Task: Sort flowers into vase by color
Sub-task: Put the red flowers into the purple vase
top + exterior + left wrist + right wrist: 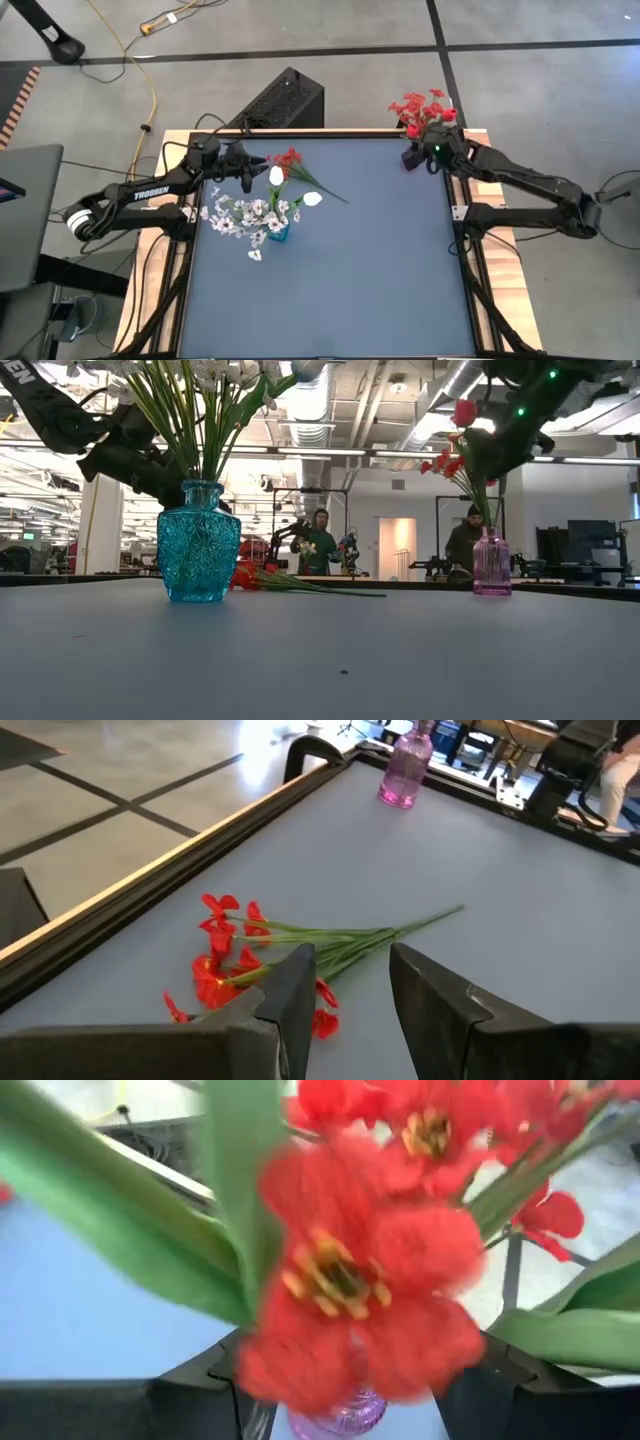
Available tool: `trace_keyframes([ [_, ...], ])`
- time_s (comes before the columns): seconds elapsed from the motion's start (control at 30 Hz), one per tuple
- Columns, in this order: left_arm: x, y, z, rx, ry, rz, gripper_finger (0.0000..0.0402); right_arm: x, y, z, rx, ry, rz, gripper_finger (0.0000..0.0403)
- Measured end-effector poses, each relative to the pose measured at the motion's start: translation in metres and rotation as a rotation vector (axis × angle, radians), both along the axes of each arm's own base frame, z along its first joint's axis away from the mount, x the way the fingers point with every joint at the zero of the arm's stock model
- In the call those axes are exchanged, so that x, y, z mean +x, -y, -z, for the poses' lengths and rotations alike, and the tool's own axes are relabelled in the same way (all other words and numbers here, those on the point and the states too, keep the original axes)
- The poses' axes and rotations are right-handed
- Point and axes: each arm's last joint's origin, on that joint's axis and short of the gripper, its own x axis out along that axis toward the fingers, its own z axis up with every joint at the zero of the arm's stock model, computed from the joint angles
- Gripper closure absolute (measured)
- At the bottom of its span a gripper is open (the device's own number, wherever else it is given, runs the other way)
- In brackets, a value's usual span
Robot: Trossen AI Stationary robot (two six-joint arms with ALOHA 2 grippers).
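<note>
A spray of red flowers [235, 960] lies on the table [340, 290] near its far edge. The left gripper [345, 995] hovers beside the red blooms, fingers parted; its arm reads TROSSEN. White flowers [245, 215] fill the blue vase [198, 541]. The right gripper [420, 152] is at the pink vase [491, 563] of red blooms [420, 106]; blossoms partly hide its fingers. Only the low view shows two people [320, 540] beyond the table.

Right gripper [345, 1380]: my wrist view is filled by blurred red blossoms [350, 1280]; the fingers are parted.
Pink vase [345, 1415]: only a sliver shows under the blooms.
Blue vase flowers [200, 400]: heads cut off by the low view's upper edge.
People [320, 540] far behind: too small for detail.
</note>
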Motion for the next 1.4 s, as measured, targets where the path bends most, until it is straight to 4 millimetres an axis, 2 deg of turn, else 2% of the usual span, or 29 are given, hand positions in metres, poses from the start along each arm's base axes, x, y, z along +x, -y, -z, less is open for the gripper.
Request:
trace_keyframes([
  [0.13, 0.001, 0.001, 0.0, 0.002, -0.005, 0.009, 0.0282, 0.002, -0.001, -0.019, 0.063, 0.002, -0.062, 0.0159],
  [0.27, 0.001, 0.002, 0.002, -0.002, -0.019, 0.013, 0.0282, 0.001, -0.006, -0.03, 0.197, -0.019, -0.13, 0.0159],
  [0.5, 0.001, 0.002, 0.003, -0.005, -0.032, 0.03, 0.0282, 0.0, -0.017, -0.032, 0.435, 0.003, -0.302, 0.0159],
  [0.7, 0.0, 0.005, 0.006, -0.038, -0.046, 0.082, 0.0282, 0.011, -0.037, -0.033, 0.591, 0.088, -0.542, 0.0159],
  [0.83, -0.001, 0.007, 0.011, -0.063, -0.084, 0.095, 0.0282, 0.025, -0.055, -0.034, 0.599, 0.139, -0.642, 0.0159],
  [1.03, -0.003, 0.008, 0.015, -0.079, -0.123, 0.104, 0.0282, 0.044, -0.092, -0.017, 0.565, 0.154, -0.754, 0.0159],
  [1.23, -0.003, 0.008, 0.015, -0.069, -0.127, 0.108, 0.0282, 0.08, -0.123, 0.018, 0.473, 0.193, -0.823, 0.0159],
  [1.33, -0.003, 0.008, 0.015, -0.069, -0.127, 0.108, 0.0282, 0.106, -0.127, 0.034, 0.395, 0.179, -0.819, 0.0159],
  [1.4, -0.003, 0.008, 0.015, -0.069, -0.128, 0.107, 0.0282, 0.124, -0.121, 0.047, 0.324, 0.168, -0.773, 0.0159],
])
